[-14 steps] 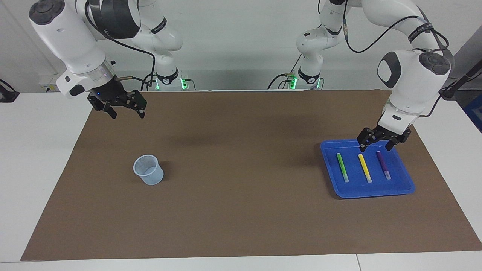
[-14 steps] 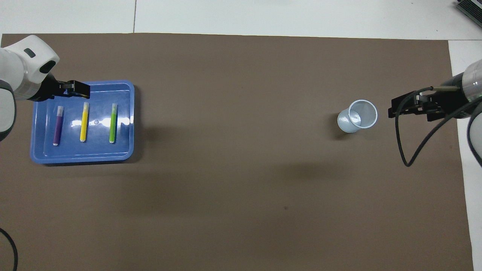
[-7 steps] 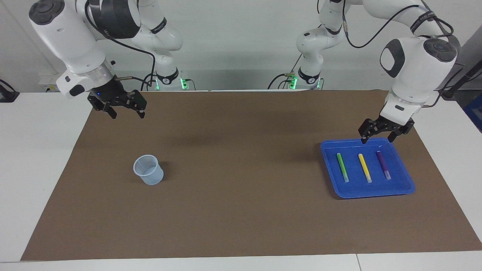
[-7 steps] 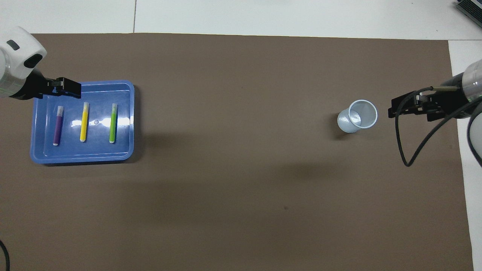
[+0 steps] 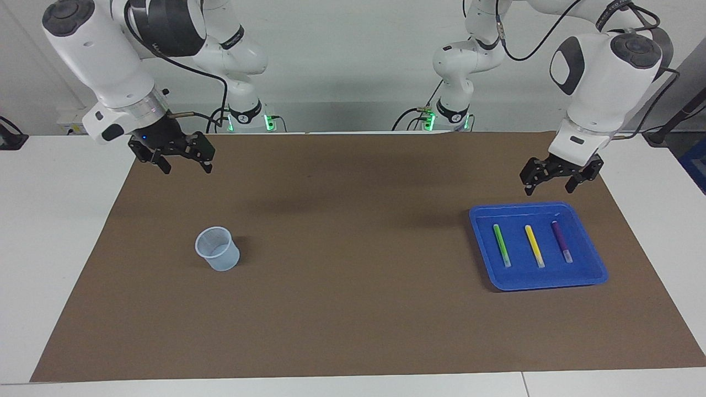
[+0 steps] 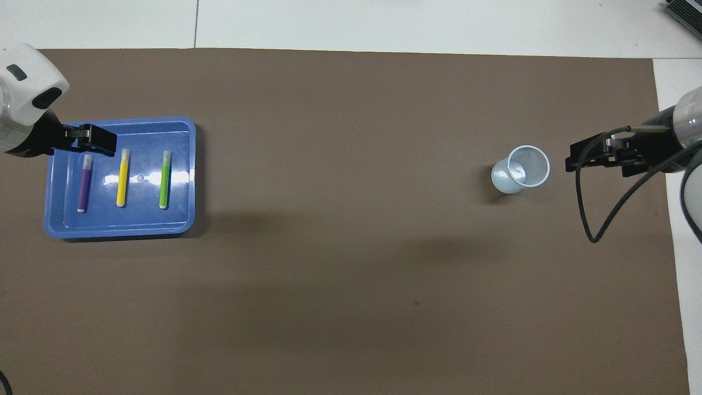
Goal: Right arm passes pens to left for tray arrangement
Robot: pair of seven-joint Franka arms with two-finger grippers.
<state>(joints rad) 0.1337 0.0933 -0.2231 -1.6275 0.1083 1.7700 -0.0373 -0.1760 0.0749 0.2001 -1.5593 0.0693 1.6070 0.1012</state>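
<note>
Pens (image 5: 532, 245), green, yellow and purple, lie side by side in the tray (image 5: 590, 278); arranging looks finished. Left gripper (image 5: 555, 177), open and empty, hangs over the tray; right gripper (image 5: 177, 156) waits open, well apart from it. Next: both park.

surface: white table (image 5: 55, 231) (image 6: 384, 24), covered almost fully by 1 brown mat (image 5: 353, 309) (image 6: 351, 274)
mat: flat, white tabletop showing round its edges
on mat: blue tray (image 5: 584, 275) (image 6: 118, 229) toward the left arm's end; translucent cup (image 5: 218, 249) (image 6: 520, 170) toward the right arm's end, upright
spacing: tray and cup well apart, bare mat between
tray: flat on mat, fully inside mat edge
</note>
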